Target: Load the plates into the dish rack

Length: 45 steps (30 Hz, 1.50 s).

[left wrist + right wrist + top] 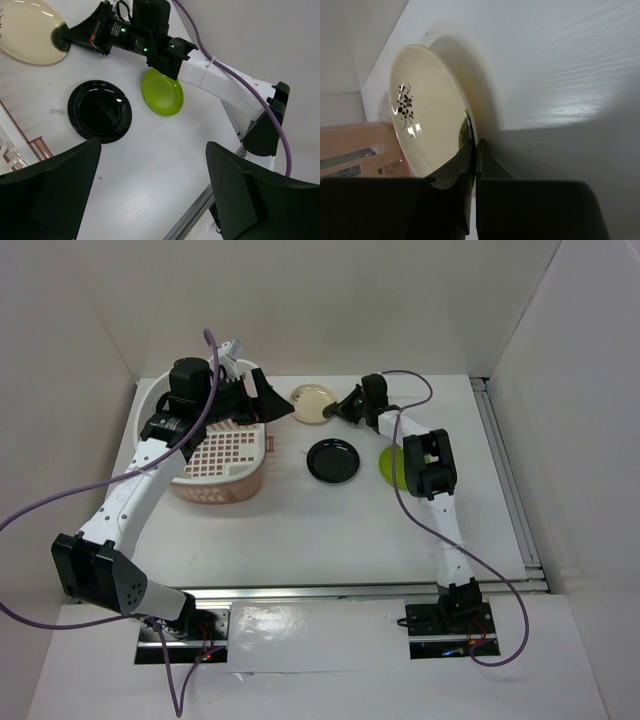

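**Thin Grip on the Cream Plate, and a Crowded Rack**

The right gripper (pixel 472 145) was pressed together on the near rim of the cream plate (pixel 420 110), its fingers pinching only the edge. That plate lay on the table just to the right of the dish rack (pixel 225 455), level with its far end. The black plate (pixel 334 460) lay further right of the rack and nearer the arm bases, and the green plate (pixel 392 466) lay beyond it, partly under the right arm. No blue-patterned plate could be made out.

The left gripper (pixel 150 190) hung over the rack's right side with its jaws spread wide, holding nothing.

The bite looked shallow, so the glossy plate could swing or slide free once lifted and drop back on the table. The left arm also sat across the rack's right side, so carrying the plate straight towards the rack risked a knock between the two arms. A plate tilted in the grip might also strike the rack's wall instead of settling into a slot.
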Tool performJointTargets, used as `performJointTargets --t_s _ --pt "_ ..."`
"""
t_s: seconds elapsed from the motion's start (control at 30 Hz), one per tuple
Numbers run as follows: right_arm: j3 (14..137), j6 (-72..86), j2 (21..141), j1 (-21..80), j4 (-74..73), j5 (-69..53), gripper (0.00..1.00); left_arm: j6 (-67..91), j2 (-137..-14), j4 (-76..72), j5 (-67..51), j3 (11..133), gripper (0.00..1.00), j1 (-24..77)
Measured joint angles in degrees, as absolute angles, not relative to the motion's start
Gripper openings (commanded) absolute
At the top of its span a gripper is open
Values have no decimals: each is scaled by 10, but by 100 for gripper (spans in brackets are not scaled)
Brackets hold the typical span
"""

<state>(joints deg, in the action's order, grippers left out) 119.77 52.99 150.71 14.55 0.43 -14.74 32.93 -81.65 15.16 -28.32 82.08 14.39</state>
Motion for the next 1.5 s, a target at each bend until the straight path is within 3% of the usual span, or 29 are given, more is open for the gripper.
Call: performJointTargets --t_s 0.3,0.53,0.8,1.13,1.5 --pt "1117 533 1428 97 -16 -123 0 316 -817 167 -272 824 99 144" --pt "1030 477 1231 43 -28 -119 0 315 -841 168 -271 853 99 144" --pt "978 351 1034 27 -22 -276 0 314 -883 172 -274 888 99 144" --pt "902 239 1012 74 -102 -402 0 317 -934 166 -306 930 99 144" --pt "885 258 996 102 -93 -449 0 319 -957 158 -334 930 95 144"
